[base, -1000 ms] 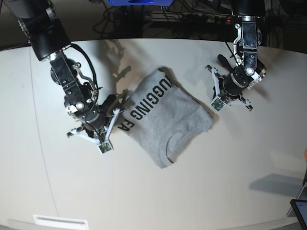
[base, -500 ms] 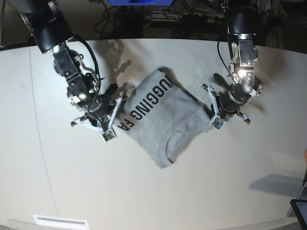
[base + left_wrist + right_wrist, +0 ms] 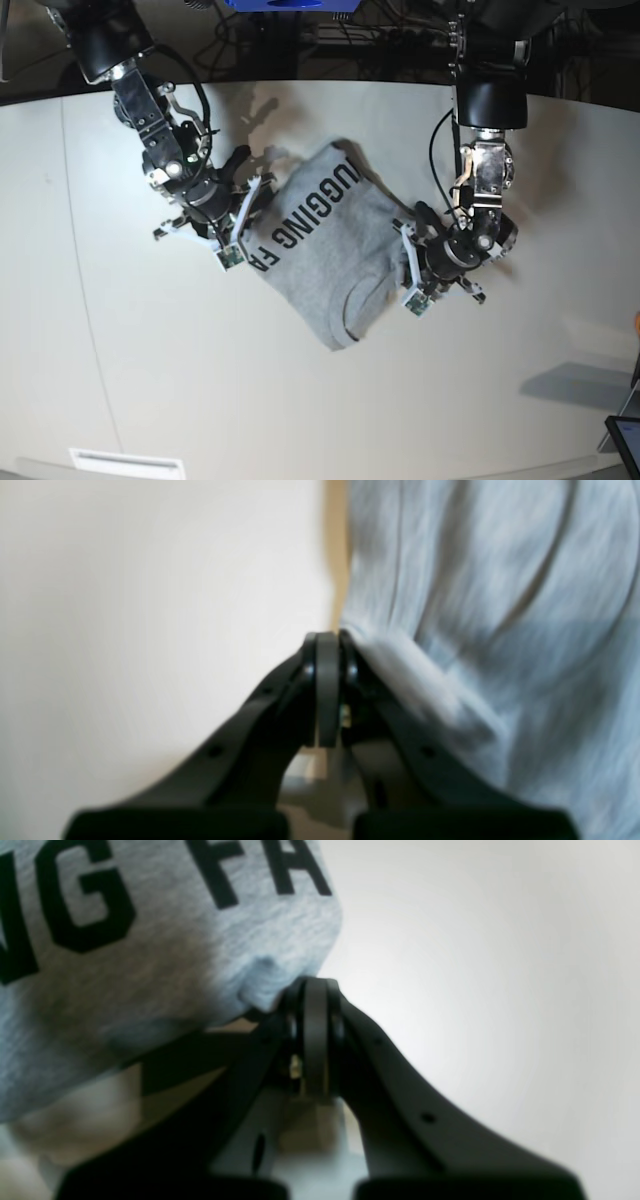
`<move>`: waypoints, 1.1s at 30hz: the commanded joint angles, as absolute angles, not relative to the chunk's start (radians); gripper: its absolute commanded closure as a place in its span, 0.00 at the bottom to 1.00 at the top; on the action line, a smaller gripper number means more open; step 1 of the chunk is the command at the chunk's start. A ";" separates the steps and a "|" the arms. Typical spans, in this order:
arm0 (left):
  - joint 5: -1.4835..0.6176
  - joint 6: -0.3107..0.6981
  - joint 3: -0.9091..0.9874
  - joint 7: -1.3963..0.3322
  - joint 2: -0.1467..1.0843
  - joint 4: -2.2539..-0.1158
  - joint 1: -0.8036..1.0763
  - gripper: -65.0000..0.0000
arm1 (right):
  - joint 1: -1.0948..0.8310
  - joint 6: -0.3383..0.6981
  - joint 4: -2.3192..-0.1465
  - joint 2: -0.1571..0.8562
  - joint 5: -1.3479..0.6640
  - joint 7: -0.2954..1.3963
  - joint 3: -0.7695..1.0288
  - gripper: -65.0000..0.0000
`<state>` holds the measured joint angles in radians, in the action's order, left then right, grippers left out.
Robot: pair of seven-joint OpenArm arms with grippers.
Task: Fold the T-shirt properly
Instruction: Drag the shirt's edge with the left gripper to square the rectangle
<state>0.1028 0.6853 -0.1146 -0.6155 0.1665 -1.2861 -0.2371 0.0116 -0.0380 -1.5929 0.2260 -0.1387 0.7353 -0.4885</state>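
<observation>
On the left of the base view, the right arm's black gripper is seen pressed against the lettered edge of the heather-grey short-sleeved cotton T-shirt. In the right wrist view this gripper is shown with its jaws fully closed on each other; a bulge of grey cloth is touched by the tips on their left side, but no fabric can be made out between the pads.

The T-shirt is spread in a partly folded, rumpled heap at the middle of the pale, smooth tabletop, with black block lettering facing up along its left side and a plain grey portion towards the right and bottom.

On the right of the base view, the left arm's black gripper is set at the shirt's right-hand edge. In the left wrist view its jaws are likewise shut tight together, with a creased fold of the grey cloth lying against their right side; whether any fabric is pinched cannot be told.
</observation>
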 commanded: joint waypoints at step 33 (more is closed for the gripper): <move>0.245 0.698 -0.105 -0.728 0.282 -1.761 0.053 1.00 | 0.183 -0.045 -1.527 0.318 -0.142 0.760 -0.449 1.00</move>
<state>0.2470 0.7067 -0.1104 -0.7376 0.2729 -1.7390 0.0677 0.1604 -0.0425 -1.5139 0.3149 -0.1509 0.7795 -0.4519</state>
